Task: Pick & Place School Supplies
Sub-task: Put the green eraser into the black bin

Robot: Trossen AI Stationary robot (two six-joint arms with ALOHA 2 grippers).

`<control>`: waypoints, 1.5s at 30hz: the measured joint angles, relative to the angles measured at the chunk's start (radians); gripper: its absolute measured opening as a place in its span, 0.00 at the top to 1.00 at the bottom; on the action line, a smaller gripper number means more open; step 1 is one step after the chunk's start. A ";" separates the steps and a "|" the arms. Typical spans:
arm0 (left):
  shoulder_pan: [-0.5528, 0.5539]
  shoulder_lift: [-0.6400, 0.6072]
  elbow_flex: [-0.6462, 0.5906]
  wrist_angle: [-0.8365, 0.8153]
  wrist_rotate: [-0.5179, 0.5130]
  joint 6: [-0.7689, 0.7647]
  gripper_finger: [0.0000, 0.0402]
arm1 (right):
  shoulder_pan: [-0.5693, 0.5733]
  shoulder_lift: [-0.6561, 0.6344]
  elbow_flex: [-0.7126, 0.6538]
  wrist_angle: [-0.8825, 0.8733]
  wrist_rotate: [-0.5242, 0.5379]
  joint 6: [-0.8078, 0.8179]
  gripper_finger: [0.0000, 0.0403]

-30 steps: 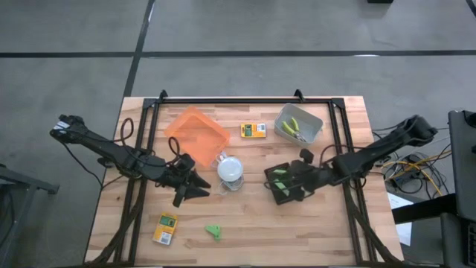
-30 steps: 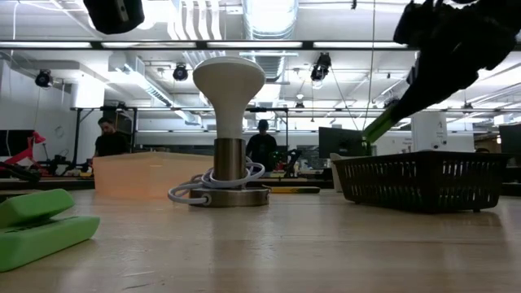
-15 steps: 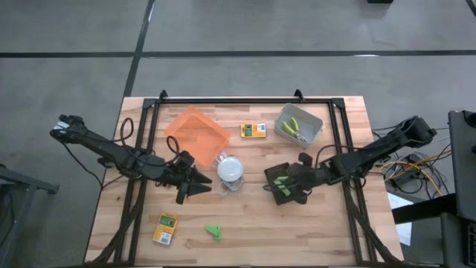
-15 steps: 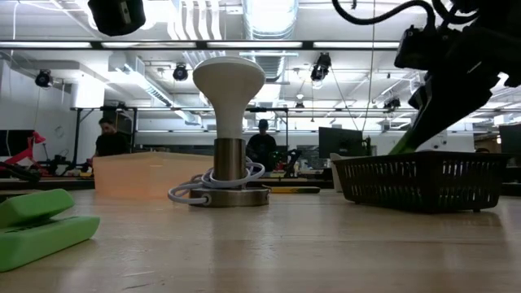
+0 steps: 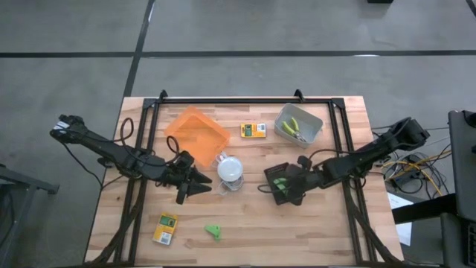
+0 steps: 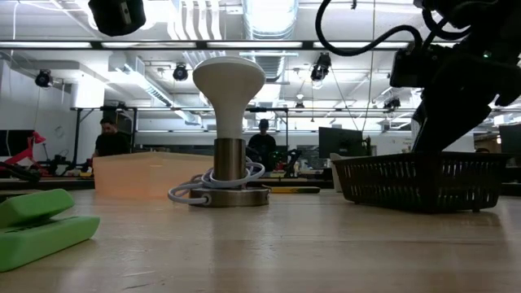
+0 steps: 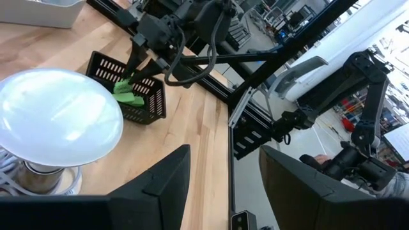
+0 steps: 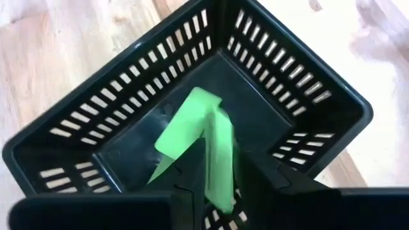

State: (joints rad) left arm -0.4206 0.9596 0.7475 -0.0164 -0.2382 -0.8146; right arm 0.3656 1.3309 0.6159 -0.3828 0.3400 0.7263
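Wooden table (image 5: 335, 231) carries orange tray (image 5: 196, 133), grey tray (image 5: 299, 123), black basket (image 5: 281, 183), white lamp (image 5: 230, 170), two printed boxes (image 5: 253, 130) (image 5: 165, 228), green chunk (image 5: 214, 232).

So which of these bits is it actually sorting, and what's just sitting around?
Part of the job:
- green chunk in the black basket
- green chunk on the table
- printed boxes
- green-handled tools in the grey tray

Just lying about:
- white domed lamp
- orange tray

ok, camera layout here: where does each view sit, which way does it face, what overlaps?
High: overhead, straight down; both arms, left gripper by the white lamp.
Low: table height, level across; lamp, black basket, an arm above it.
Left wrist: past its own fingers toward the lamp and basket.
Right wrist: down into the basket, green piece between its fingers.
Shared: all four show the basket.
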 joint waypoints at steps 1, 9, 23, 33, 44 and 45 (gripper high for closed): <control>0.000 0.000 0.000 0.000 0.000 0.000 0.53 | 0.000 0.002 0.002 0.001 0.000 0.010 0.79; 0.000 0.000 0.000 0.000 0.000 0.000 0.53 | 0.000 -0.007 0.002 0.001 0.002 0.027 0.65; 0.000 0.000 0.000 -0.004 0.000 0.000 0.53 | 0.000 -0.040 0.112 -0.031 -0.008 -0.049 0.58; 0.000 0.009 0.000 -0.033 0.000 0.000 0.53 | 0.002 -0.046 0.373 -0.022 -0.008 -0.130 0.63; 0.000 0.026 0.000 -0.031 0.001 0.000 0.53 | 0.063 -0.046 0.415 0.575 -0.001 -0.625 0.69; 0.000 0.026 0.000 -0.031 0.001 0.000 0.53 | 0.063 -0.046 0.402 0.613 -0.001 -0.640 0.69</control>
State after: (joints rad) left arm -0.4210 0.9859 0.7475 -0.0471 -0.2370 -0.8146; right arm 0.4286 1.2850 1.0176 0.2301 0.3391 0.0868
